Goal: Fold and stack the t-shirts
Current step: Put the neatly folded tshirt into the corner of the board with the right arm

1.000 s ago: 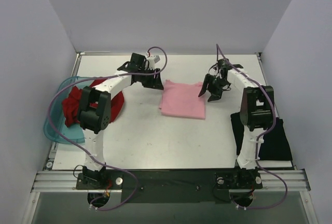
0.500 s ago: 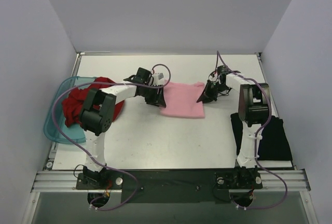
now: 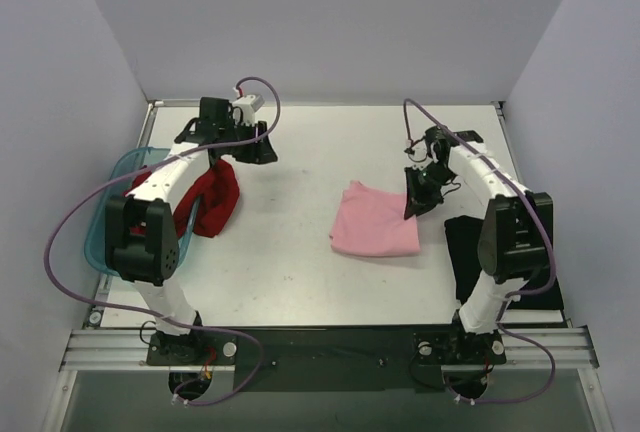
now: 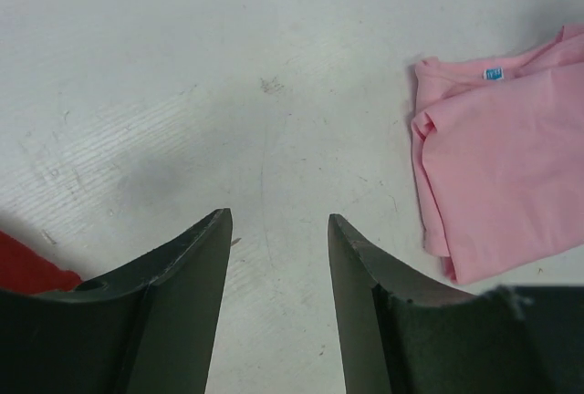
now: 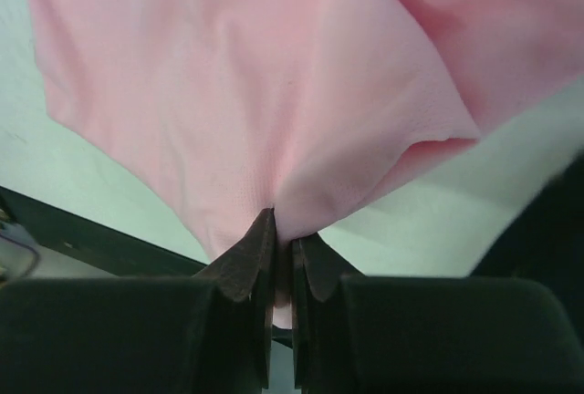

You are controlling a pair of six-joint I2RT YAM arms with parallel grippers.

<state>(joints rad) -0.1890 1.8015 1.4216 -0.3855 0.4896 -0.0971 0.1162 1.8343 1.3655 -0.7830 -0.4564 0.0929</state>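
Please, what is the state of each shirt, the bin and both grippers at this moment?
pink t-shirt: folded, edge pinched by right gripper.
dark red t-shirt: crumpled, partly in teal bin.
black t-shirt: lying flat, partly hidden by right arm.
teal bin: upright, partly filled.
left gripper: open, empty.
right gripper: shut on pink t-shirt.

The pink t-shirt (image 5: 228,93) is showing soft, matt, finely knitted cloth; the table (image 4: 274,93) is looking matt and scuffed; the left-hand teal bin (image 3: 98,237) is gleaming, translucent plastic.
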